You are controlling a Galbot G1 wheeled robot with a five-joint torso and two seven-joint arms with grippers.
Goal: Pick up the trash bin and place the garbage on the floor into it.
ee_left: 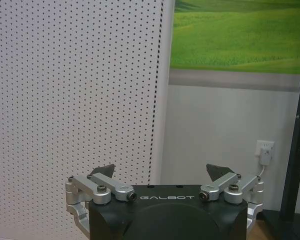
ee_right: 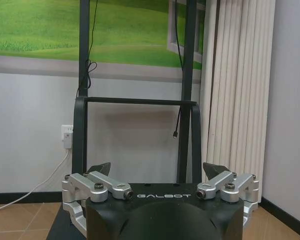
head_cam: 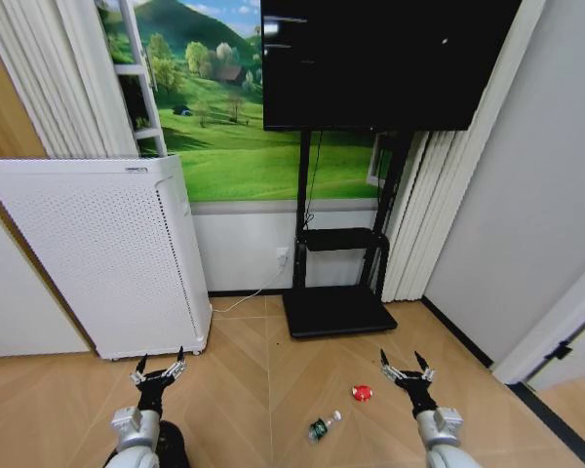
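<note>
Both claws spread wide, holding nothing: left claw (head_cam: 158, 371) faces white appliance (ee_left: 75, 100), right claw (head_cam: 407, 371) faces TV stand (ee_right: 135, 130).

Your left black-and-silver metal gripper (head_cam: 158, 370) and matching right gripper (head_cam: 406, 369) both hang low before you, level, fingers spread wide, holding nothing.

Bottle (head_cam: 322, 426) on floor, scrap (head_cam: 362, 393) just right-behind; appliance (head_cam: 97, 253) left, TV stand (head_cam: 337, 310) behind
</note>
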